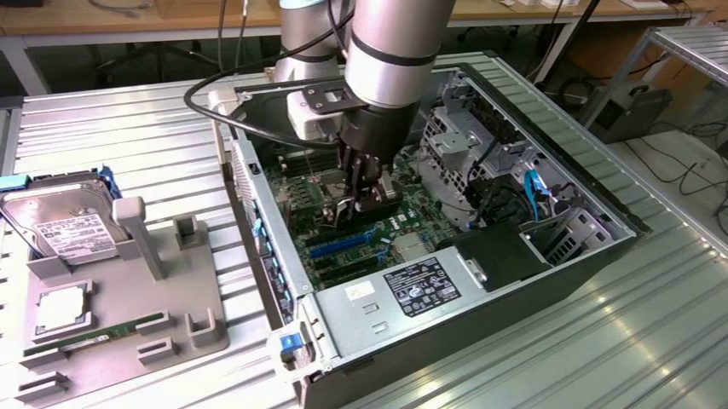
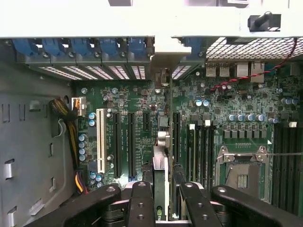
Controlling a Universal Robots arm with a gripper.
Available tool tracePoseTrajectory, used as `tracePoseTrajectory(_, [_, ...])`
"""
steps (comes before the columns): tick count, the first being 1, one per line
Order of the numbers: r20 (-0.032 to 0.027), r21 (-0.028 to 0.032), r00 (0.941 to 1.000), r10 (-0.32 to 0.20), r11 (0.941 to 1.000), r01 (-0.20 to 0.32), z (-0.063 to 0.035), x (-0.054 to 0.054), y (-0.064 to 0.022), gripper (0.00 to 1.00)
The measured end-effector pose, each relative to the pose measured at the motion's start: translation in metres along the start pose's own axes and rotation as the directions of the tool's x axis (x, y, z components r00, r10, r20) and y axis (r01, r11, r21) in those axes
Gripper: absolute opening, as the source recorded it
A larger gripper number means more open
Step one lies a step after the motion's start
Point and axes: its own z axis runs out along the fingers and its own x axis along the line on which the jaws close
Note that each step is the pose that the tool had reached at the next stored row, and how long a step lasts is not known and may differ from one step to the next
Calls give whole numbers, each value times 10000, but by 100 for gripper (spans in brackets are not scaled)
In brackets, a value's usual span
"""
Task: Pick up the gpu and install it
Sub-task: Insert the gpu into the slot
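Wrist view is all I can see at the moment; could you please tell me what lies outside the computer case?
Observer: A grey fixture sits beside the case, on the exterior view's left. It holds a hard drive and a RAM stick.
Operator: How does the case rest?
Observer: It lies on its side, open upward, on a ribbed metal table.
Operator: And where is the claw, please?
Observer: The claw reaches down from above into the middle of the case, gripping the gpu.

light: bright, even | glare: metal table | case rim washed white
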Motion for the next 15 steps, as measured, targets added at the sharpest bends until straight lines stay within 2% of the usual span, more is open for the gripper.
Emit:
tracePoseTrajectory(9, [78,1,10000,-1,10000,1,141,1,14,26])
tracePoseTrajectory(15, [84,0,10000,-4,10000,4,237,1,11,26])
